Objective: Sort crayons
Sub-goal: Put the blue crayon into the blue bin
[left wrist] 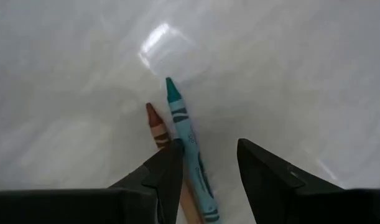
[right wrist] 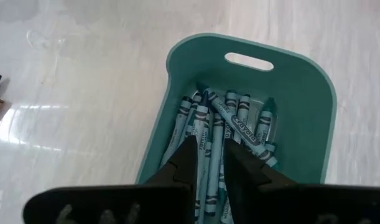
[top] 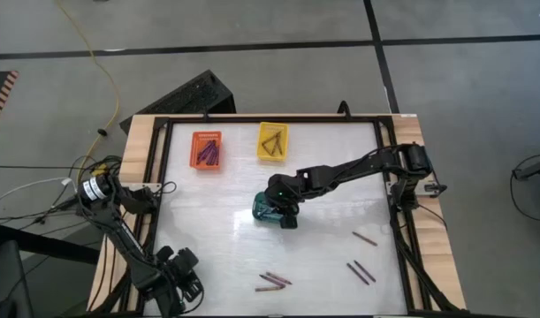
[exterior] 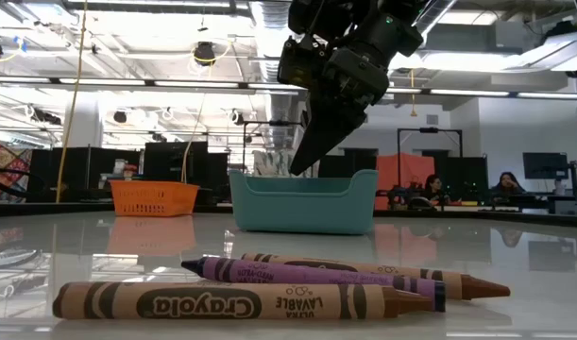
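We see the right gripper (top: 285,215) hanging directly over the teal basket (top: 268,210) near the middle of the white table (top: 216,238). Its fingers (right wrist: 183,163) stand a narrow gap apart and grip nothing; just below and between them lie the teal crayons (right wrist: 230,127) already piled in the basket. From table height, the gripper's dark tips point down just above the basket's rim.

The left gripper (top: 186,284) waits at the table's near left corner, low over the surface. Its fingers (left wrist: 168,174) are spread moderately wide, and a teal crayon (left wrist: 186,140) lies on the table between them, with a brown crayon (left wrist: 157,126) touching it alongside. We cannot tell whether the fingers touch either one.

At the far side of the table, the orange basket (top: 207,150) holds purple crayons, and the yellow basket (top: 272,142) just beside it holds brown ones.

Loose crayons remain on the near half of the table: a small cluster (top: 273,281) of brown and purple ones close to the near edge, a pair (top: 360,272) to the right of it, and a single crayon (top: 365,238) behind that pair.
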You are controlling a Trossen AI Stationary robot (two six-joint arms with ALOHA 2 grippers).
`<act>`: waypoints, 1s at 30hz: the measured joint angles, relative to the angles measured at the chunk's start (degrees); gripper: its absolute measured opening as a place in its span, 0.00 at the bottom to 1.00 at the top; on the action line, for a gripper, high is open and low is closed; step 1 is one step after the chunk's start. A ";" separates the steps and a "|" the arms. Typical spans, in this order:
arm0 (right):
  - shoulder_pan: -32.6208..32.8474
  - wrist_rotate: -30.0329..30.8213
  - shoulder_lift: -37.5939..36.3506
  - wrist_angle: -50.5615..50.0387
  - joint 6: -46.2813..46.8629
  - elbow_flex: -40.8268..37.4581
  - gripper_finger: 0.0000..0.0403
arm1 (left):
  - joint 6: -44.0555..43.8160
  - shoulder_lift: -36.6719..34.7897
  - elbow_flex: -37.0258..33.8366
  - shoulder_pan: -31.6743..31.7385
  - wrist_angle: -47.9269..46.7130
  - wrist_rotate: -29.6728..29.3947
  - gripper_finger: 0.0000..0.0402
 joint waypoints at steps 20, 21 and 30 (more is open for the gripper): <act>-0.15 0.09 -0.04 0.07 -1.30 0.00 0.18 | 7.34 -1.42 -4.20 2.92 10.81 -4.97 0.02; -0.15 0.09 -0.05 0.07 -1.36 0.00 0.18 | 8.21 -1.42 -4.18 3.41 11.16 -5.54 0.02; 1.10 2.76 -2.95 -1.97 -2.09 -0.02 0.18 | 18.68 -4.00 -4.16 7.61 10.61 -10.19 0.00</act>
